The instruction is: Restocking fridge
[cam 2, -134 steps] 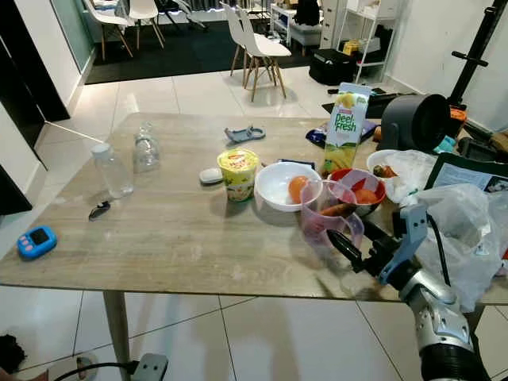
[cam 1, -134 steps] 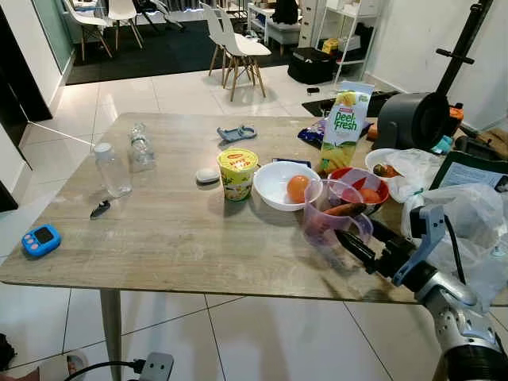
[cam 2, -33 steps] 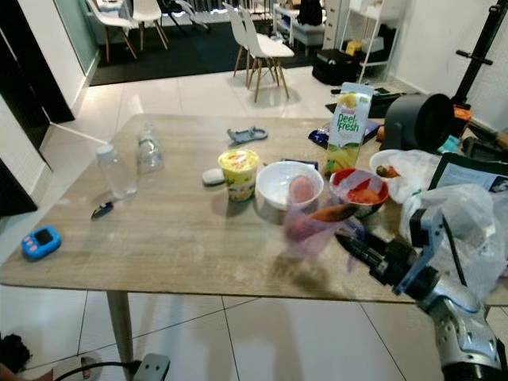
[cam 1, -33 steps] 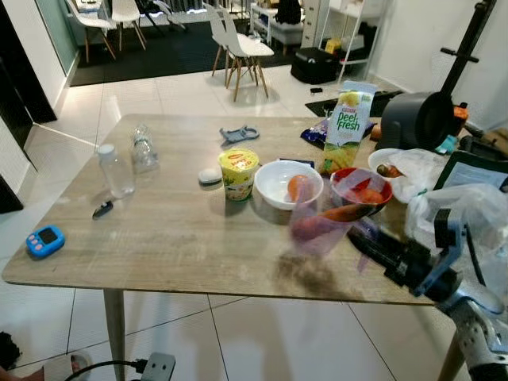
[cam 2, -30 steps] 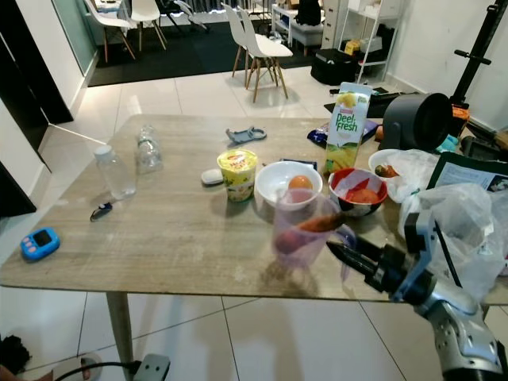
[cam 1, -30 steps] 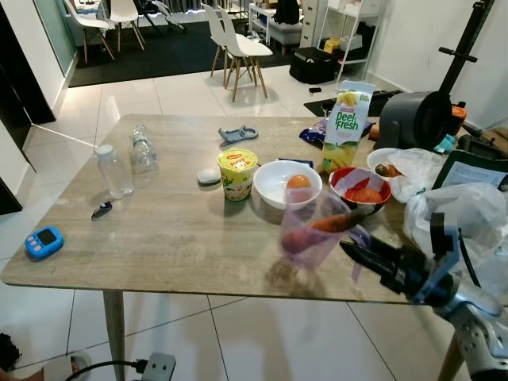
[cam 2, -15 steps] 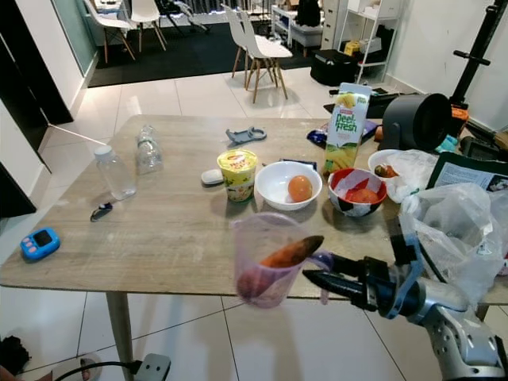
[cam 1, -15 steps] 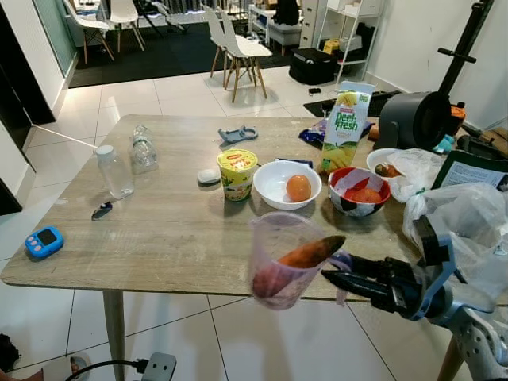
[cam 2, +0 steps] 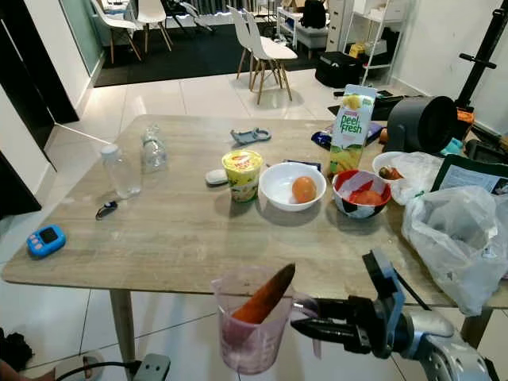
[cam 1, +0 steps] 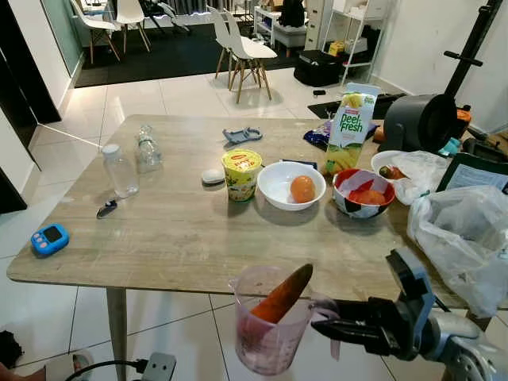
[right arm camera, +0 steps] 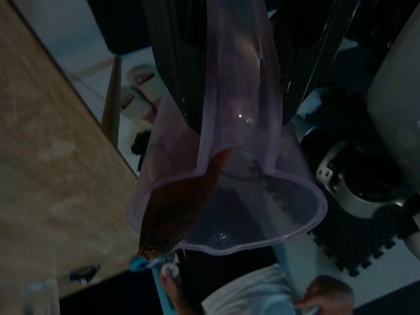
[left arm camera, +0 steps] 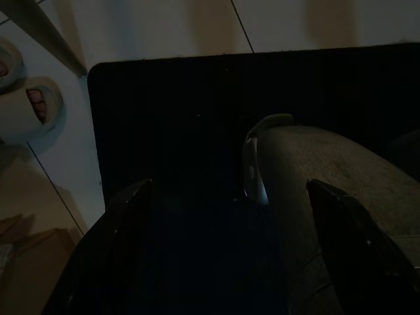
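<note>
A translucent purple measuring cup (cam 1: 270, 333) with an orange carrot (cam 1: 282, 294) leaning in it hangs in the air just in front of the table's front edge (cam 1: 190, 279), over the tiled floor. My right gripper (cam 1: 325, 327) is shut on the cup's handle from the right, its arm reaching in from the lower right. The right wrist view looks down the cup (right arm camera: 230, 197) at the carrot (right arm camera: 177, 210). In the dark left wrist view, my left gripper (left arm camera: 230, 249) hangs low with its fingers (left arm camera: 125, 249) spread apart and nothing between them.
On the table stand a juice carton (cam 1: 347, 127), a white bowl (cam 1: 274, 182) with an orange fruit, a red bowl (cam 1: 349, 208), a noodle cup (cam 1: 241, 173), two clear bottles (cam 1: 121, 169) and a plastic bag (cam 1: 464, 238). A person's slippered feet (left arm camera: 29, 108) are on the floor.
My right gripper lifted the cup off the table's right side and carried it left, toward me and lower, past the front edge. The camera shifted slightly.
</note>
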Available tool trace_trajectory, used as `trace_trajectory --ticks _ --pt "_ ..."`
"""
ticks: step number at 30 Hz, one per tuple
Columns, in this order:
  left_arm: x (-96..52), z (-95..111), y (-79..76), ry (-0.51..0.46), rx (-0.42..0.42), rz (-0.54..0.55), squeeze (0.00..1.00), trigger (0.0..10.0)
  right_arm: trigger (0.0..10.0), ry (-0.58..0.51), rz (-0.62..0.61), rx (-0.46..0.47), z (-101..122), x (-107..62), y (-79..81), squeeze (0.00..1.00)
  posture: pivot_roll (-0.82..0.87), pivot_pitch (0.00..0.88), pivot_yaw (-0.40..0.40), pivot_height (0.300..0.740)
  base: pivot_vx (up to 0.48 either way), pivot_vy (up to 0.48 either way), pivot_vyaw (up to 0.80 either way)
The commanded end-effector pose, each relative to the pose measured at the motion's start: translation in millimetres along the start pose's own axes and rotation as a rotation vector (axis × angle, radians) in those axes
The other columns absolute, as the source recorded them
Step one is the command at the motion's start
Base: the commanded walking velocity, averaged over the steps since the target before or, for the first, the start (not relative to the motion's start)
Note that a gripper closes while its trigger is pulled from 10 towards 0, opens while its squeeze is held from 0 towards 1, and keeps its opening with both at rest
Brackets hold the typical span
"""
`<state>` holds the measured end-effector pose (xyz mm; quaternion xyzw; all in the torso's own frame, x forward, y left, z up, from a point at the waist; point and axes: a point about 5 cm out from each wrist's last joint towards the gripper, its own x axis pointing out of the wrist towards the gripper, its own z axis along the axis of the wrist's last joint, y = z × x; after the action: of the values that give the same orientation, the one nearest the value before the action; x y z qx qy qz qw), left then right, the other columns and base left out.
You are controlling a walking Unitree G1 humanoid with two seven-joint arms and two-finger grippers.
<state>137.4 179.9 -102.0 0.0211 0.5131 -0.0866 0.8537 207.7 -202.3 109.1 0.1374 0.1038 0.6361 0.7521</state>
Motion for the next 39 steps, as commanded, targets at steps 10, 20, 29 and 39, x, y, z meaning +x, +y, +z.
trace_trajectory --ticks 10,20,29,39 --pt "-2.2 -8.4 4.2 0.035 0.015 0.002 0.0 10.0 10.0 -0.056 -0.158 -0.029 1.1 -22.7 -12.8 0.0 0.06 0.0 0.022 0.74 0.0 0.0 0.0" --pt "-2.4 -6.6 6.4 0.036 0.028 0.003 0.0 10.0 10.0 -0.094 -0.157 -0.062 13.2 -12.7 -15.6 0.0 0.05 0.0 0.031 0.74 0.0 0.0 0.0" --pt "-1.3 -3.4 1.8 0.009 0.04 -0.014 0.0 10.0 10.0 -0.135 -0.133 -0.093 24.2 -4.2 -15.4 0.0 0.06 0.0 0.032 0.74 0.0 0.0 0.0" --pt "-0.8 -4.9 -1.7 0.017 0.072 -0.02 0.0 10.0 10.0 -0.144 -0.144 -0.113 27.2 0.5 -18.0 0.0 0.06 0.0 0.03 0.74 -0.054 0.0 0.0"
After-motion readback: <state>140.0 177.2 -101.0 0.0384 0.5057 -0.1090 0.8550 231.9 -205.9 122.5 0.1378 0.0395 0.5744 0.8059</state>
